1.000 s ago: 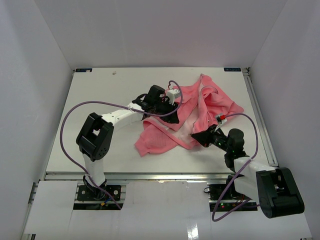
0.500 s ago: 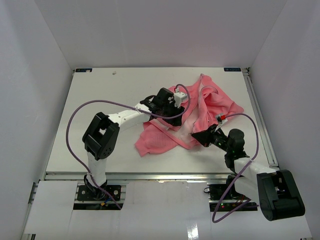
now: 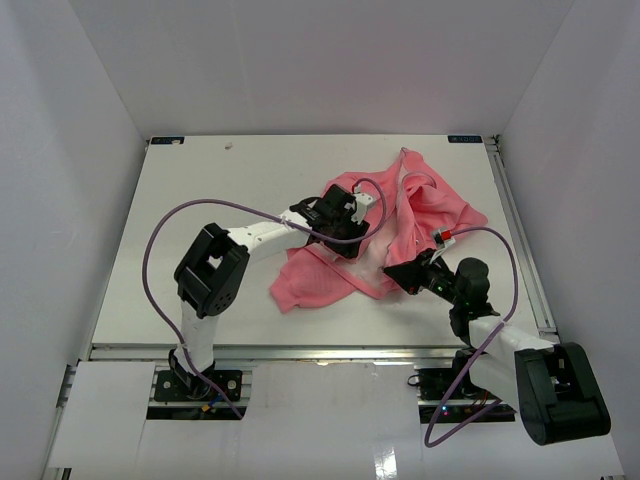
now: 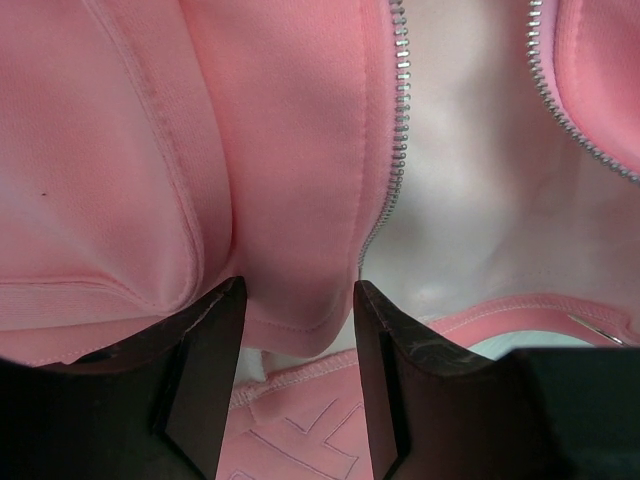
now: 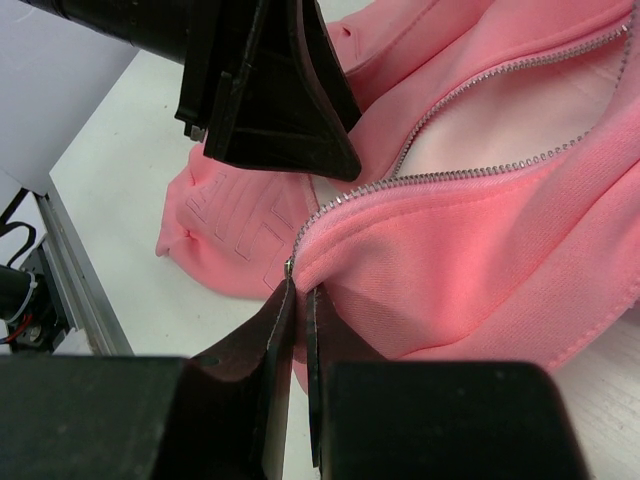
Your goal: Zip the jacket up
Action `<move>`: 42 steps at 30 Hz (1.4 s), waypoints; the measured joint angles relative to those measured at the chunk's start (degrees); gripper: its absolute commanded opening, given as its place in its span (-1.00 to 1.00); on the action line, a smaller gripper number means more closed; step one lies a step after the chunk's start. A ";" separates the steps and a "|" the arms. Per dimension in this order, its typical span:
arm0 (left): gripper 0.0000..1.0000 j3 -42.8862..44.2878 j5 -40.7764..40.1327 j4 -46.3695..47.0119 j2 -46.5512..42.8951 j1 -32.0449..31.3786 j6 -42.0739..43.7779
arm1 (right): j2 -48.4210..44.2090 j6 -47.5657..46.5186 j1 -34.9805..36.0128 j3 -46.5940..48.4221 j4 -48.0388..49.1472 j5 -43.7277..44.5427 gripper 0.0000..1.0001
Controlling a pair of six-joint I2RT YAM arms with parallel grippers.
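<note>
The smooth white table spreads wide on the left of the top view. Near the middle, the left gripper hangs with its black fingers apart over a soft fold. The fuzzy pink jacket lies crumpled at center right, its silver zipper undone. The right gripper pinches the jacket's edge by the zipper's end.

Overhead from behind; both wrist views close on jacket
</note>
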 measured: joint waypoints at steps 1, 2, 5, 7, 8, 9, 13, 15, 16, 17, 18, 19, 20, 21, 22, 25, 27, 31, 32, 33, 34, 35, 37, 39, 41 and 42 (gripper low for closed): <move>0.14 0.03 -0.18 -0.08 0.19 -0.16 0.02 | -0.29 0.00 0.00 0.00 -0.19 0.01 -0.85; 0.14 0.09 -0.28 -0.09 0.42 -0.31 0.02 | -0.55 0.00 0.00 0.00 -0.31 0.04 -0.84; 0.13 0.20 -0.47 -0.12 0.99 -0.68 0.00 | -0.76 -0.01 0.00 0.00 -0.68 0.19 -0.85; 0.08 0.29 -0.57 -0.11 1.27 -0.90 -0.02 | -0.73 -0.02 0.00 0.00 -0.78 0.23 -0.85; 0.02 0.36 -0.67 -0.11 1.42 -1.02 -0.02 | -0.70 -0.02 0.00 0.00 -0.80 0.23 -0.85; -0.08 0.44 -0.79 -0.11 1.58 -1.16 0.00 | -0.67 -0.02 0.00 0.00 -0.81 0.23 -0.85; -0.74 0.83 -1.36 -0.14 2.01 -1.55 -0.03 | -0.59 -0.02 0.00 0.00 -0.83 0.25 -0.84; -1.00 1.01 -1.42 -0.04 2.34 -1.64 -0.20 | -0.59 -0.02 0.00 0.00 -0.85 0.25 -0.85; -1.00 1.01 -1.12 0.02 2.43 -1.62 0.08 | -0.59 -0.02 0.00 0.00 -0.85 0.25 -0.85; -1.00 1.01 -0.72 0.07 2.45 -1.62 0.12 | -0.59 -0.02 0.00 0.00 -0.85 0.30 -0.84; -1.00 1.01 -0.16 0.27 2.44 -1.62 0.17 | -0.59 -0.02 0.00 0.00 -0.85 0.43 -0.84; -1.00 0.99 0.46 0.54 2.41 -1.62 0.24 | -0.58 -0.02 0.00 0.00 -0.85 0.58 -0.85; -1.00 0.73 1.25 1.25 2.32 -1.62 0.39 | -0.45 0.00 0.00 0.00 -0.67 0.67 -0.84; -1.00 0.27 1.84 1.89 2.10 -1.62 0.39 | -0.05 0.05 0.00 0.00 -0.22 0.67 -0.84; -1.00 -0.29 2.39 2.55 1.77 -1.54 0.37 | 0.58 0.16 0.00 -0.02 0.49 0.56 -0.84; -1.00 -2.64 4.30 4.88 0.02 -0.82 0.02 | 3.44 1.00 0.00 -0.18 3.84 -0.20 -0.85; -1.00 -4.98 6.51 7.64 -1.99 0.01 -0.55 | 5.44 1.69 0.06 -0.29 6.52 -1.02 -0.85; -1.00 -11.66 12.74 14.59 -7.56 2.84 -2.53 | 8.79 3.23 0.62 -1.05 14.07 -2.61 -0.84; -1.00 -13.12 14.35 16.78 -8.78 3.63 -3.17 | 9.15 3.50 0.79 -1.57 16.49 -2.97 -0.84; -1.00 -14.62 15.96 19.14 -10.00 4.44 -3.80 | 9.26 3.78 0.85 -1.98 18.18 -3.29 -0.84; -1.00 -16.12 17.56 21.53 -11.22 5.26 -4.43 | 9.32 4.06 0.90 -2.38 19.76 -3.60 -0.85; -1.00 -17.53 19.16 24.23 -12.22 5.90 -5.25 | 9.42 4.21 0.95 -2.56 20.98 -4.18 -0.85; -1.00 -21.09 22.61 30.07 -14.28 6.84 -7.12 | 9.96 4.35 1.04 -2.38 22.80 -5.41 -0.85; -1.00 -23.91 25.69 34.91 -15.84 7.39 -8.83 | 10.88 4.53 1.07 -1.87 24.12 -7.30 -0.85; -1.00 -26.59 29.54 40.44 -17.21 7.69 -10.63 | 12.84 5.12 1.07 -0.49 24.91 -9.52 -0.85; -1.00 -27.31 31.12 42.44 -17.66 7.71 -11.35 | 13.94 5.77 1.07 0.33 25.17 -10.71 -0.85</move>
